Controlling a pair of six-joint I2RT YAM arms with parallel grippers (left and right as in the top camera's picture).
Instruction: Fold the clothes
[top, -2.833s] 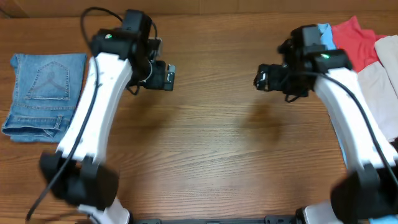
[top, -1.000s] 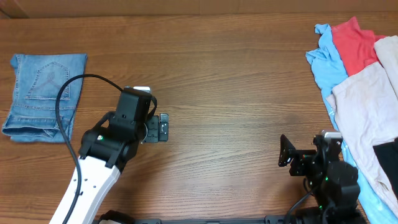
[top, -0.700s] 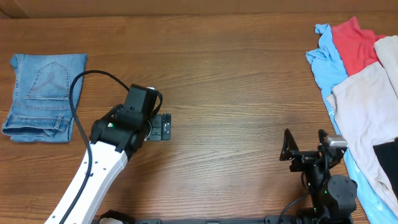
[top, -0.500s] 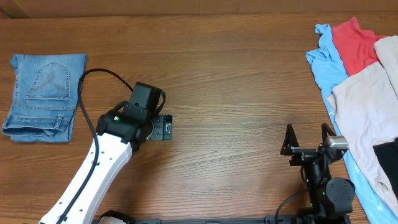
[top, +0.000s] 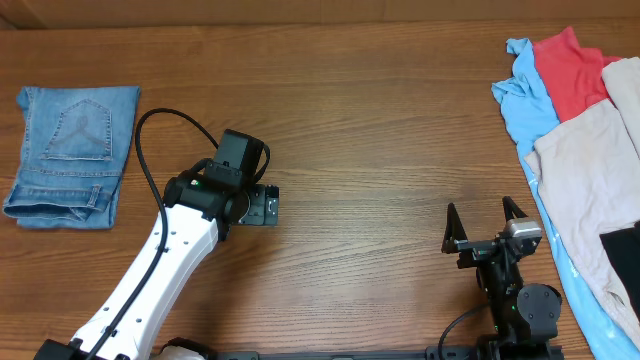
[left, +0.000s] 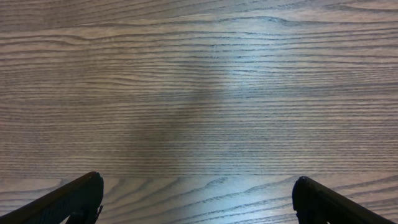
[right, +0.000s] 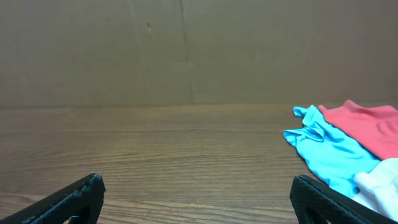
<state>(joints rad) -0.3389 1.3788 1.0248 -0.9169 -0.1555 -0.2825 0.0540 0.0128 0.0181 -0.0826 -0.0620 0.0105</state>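
Both arms have drawn back toward the six o'clock edge of the desk (top: 380, 120), where the left tool (top: 262, 205) and right tool (top: 480, 228) each stand spread wide and empty over bare wood. Outward at ten o'clock the jeans (top: 70, 155) lie folded flat, apparently set aside as finished. At two to three o'clock the heap (top: 585, 160) of light blue, red and beige garments sits unfolded, probably waiting for the nearer right tool.

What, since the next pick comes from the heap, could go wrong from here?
The red shirt and beige cloth lie on the blue shirt; a pinch by the right gripper may drag several together.
The left arm's cable loops close to the folded jeans and might snag them.
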